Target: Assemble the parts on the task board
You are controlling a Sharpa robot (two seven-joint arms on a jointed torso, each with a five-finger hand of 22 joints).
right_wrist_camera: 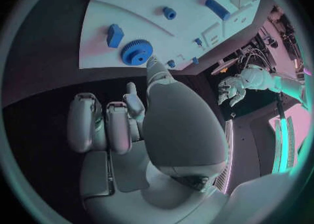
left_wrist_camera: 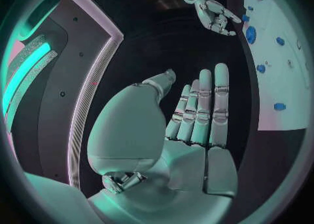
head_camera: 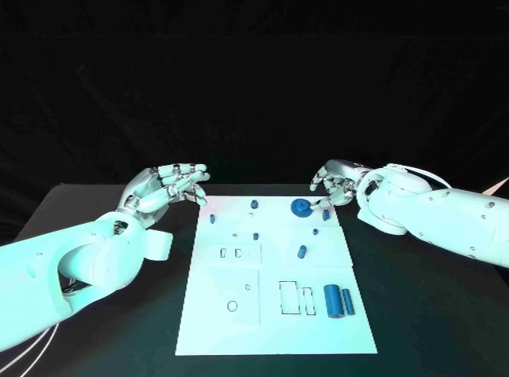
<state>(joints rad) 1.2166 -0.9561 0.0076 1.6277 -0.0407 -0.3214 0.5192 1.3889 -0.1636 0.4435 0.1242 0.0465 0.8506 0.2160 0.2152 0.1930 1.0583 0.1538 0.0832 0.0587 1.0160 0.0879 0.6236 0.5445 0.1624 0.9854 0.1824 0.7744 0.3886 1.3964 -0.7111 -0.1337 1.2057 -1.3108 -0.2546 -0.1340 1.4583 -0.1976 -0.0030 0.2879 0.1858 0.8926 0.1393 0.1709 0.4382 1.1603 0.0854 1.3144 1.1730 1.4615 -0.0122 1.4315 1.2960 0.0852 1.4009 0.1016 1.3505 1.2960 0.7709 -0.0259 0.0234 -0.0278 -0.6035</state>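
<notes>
R hand [head_camera: 336,185] by blue gear [head_camera: 301,207] — L hand [head_camera: 167,187] free.

A: Where's the right hand [head_camera: 331,187]?
B: At the board's [head_camera: 238,330] far right corner, fingertips at the gear [head_camera: 301,207], which lies on the board.
A: And the left hand [head_camera: 164,188]?
B: Beside the far left corner, fingers curled, holding nothing.
A: Other parts?
B: Two cylinders [head_camera: 338,301] lie side by side near the right edge; small pegs [head_camera: 254,203] stand farther up
</notes>
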